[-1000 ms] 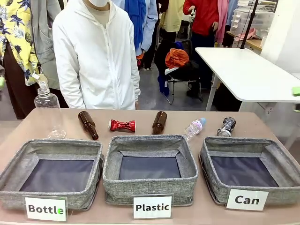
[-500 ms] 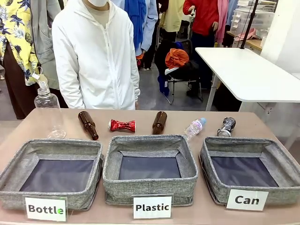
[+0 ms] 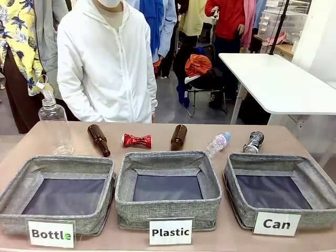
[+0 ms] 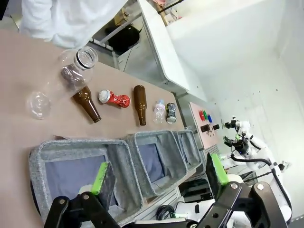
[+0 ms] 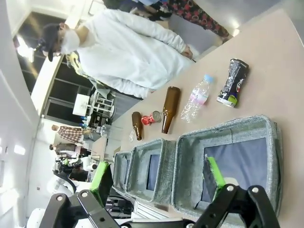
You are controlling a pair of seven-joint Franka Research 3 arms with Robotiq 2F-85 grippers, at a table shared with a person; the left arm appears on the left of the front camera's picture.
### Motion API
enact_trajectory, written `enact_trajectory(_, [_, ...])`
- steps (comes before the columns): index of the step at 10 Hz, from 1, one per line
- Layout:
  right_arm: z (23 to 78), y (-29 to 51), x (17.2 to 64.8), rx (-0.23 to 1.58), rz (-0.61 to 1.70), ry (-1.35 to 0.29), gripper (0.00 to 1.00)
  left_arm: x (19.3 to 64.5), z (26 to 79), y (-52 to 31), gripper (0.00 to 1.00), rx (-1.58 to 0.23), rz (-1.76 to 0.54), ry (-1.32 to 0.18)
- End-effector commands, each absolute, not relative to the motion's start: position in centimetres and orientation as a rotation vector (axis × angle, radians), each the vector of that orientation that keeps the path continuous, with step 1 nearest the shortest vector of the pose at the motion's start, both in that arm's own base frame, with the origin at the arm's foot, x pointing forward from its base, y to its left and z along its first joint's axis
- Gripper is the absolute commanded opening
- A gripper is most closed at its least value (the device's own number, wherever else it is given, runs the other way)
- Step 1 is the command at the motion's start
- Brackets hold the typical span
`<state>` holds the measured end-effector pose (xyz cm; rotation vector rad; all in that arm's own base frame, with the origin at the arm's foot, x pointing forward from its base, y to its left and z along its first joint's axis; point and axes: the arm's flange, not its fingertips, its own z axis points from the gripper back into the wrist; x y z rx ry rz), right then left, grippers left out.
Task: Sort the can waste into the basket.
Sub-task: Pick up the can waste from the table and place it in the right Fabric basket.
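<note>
1. Three grey fabric bins are lined up along the near edge of the worktop. The basket bearing the "Can" label is set at the right end, and nothing is seen inside it.
2. The red can, pinched at the middle, is laid on its side just behind the far left corner of the middle bin, between two brown bottles.
3. The dark can is laid just behind the far left corner of the basket, with a small clear plastic bottle near it on the left.
4. A large clear bottle is stood upright at the far left of the worktop.
5. The left gripper is held spread wide, with nothing between its green pads; the left bin is seen beyond it.
6. The right gripper is likewise spread and empty, with the basket seen just beyond its fingers.
7. A person in a white jacket is pictured at the far side, behind the left half of the worktop.
</note>
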<state>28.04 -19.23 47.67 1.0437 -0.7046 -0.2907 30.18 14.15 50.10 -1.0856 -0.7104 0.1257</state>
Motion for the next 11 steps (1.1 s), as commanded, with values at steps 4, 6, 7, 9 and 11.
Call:
enact_trajectory(4, [50.0, -13.7, 30.5, 0.584, -0.132, -0.72, 1.0, 30.5, 50.1, 14.3, 1.0, -1.093, 0.104, -0.733])
enact_trajectory(6, [52.6, -7.6, 34.5, 0.316, -0.048, -0.648, 1.0, 30.5, 50.1, 14.3, 1.0, -1.093, 0.104, -0.733])
enact_trajectory(7, [53.2, -3.9, 36.6, 0.157, -0.018, -0.594, 1.0, 30.5, 50.1, 14.3, 1.0, -1.093, 0.104, -0.733])
enact_trajectory(9, [52.5, 1.9, 39.7, -0.046, 0.022, -0.511, 1.0, 30.5, 50.1, 14.3, 1.0, -1.093, 0.104, -0.733])
enact_trajectory(11, [51.5, 3.8, 40.8, -0.088, 0.02, -0.519, 1.0, 30.5, 50.1, 14.3, 1.0, -1.093, 0.104, -0.733])
